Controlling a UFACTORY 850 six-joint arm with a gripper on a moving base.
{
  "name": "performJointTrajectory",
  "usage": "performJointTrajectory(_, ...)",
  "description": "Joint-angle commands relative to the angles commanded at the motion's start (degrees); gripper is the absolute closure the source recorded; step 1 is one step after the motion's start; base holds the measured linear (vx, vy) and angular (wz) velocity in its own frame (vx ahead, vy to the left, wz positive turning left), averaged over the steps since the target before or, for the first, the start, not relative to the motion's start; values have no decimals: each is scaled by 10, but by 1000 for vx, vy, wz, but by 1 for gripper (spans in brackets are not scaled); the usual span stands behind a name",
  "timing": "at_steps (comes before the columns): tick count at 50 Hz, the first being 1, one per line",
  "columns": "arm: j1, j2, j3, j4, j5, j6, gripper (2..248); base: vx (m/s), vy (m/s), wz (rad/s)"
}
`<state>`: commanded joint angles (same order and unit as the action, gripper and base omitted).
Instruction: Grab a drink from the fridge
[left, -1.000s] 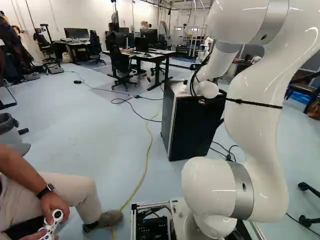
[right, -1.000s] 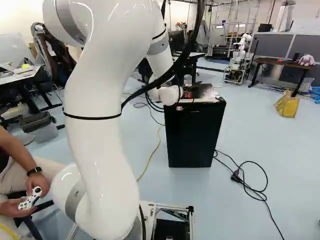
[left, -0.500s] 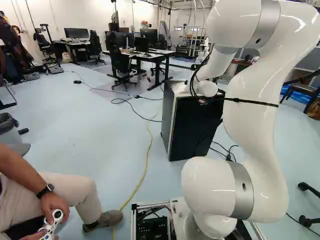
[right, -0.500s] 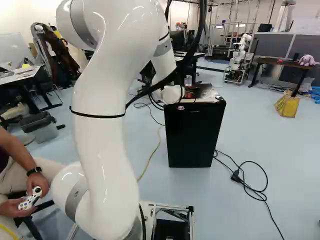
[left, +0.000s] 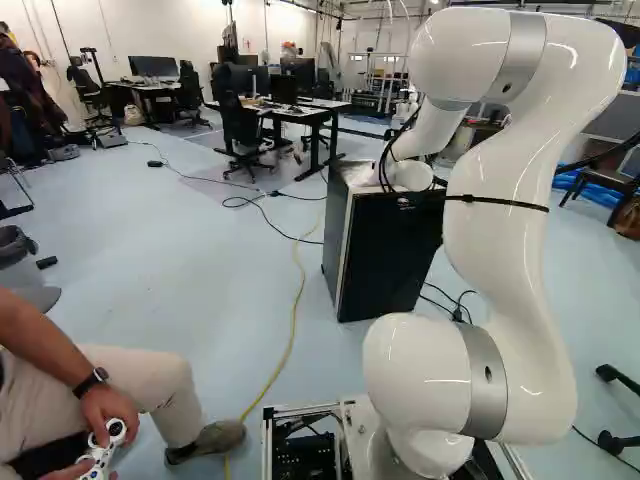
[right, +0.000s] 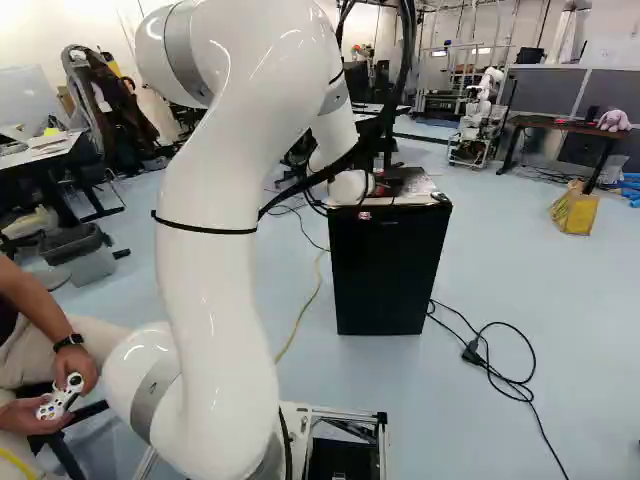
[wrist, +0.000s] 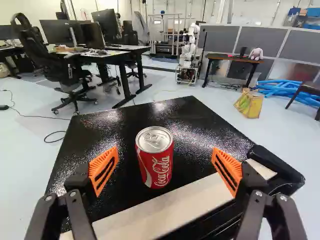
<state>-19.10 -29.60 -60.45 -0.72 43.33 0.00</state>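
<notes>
The fridge is black, and a pale strip goes along the near edge of its top. Over this top the gripper is open, its orange pads well apart. The can stands upright on the fridge top, in line with the gap between the pads, touching neither. It is red, with white letters and a silver lid.

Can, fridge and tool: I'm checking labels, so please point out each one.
Can (wrist: 155, 157): wrist view, on its red side.
Fridge (right: 385, 270): right base view, on its black front.
Tool (wrist: 165, 154): wrist view, midway between its fingertips.
</notes>
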Motion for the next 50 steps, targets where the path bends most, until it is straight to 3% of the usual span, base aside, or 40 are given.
performJointTrajectory(40,4,-23,-31,9,-7,0,3,0,0,0)
performJointTrajectory(41,4,-23,-31,9,-7,0,32,0,0,0)
performJointTrajectory(45,4,-23,-31,9,-7,0,32,0,0,0)
performJointTrajectory(46,4,-23,-31,9,-7,0,70,0,0,0)
performJointTrajectory(50,4,-23,-31,9,-7,0,70,0,0,0)
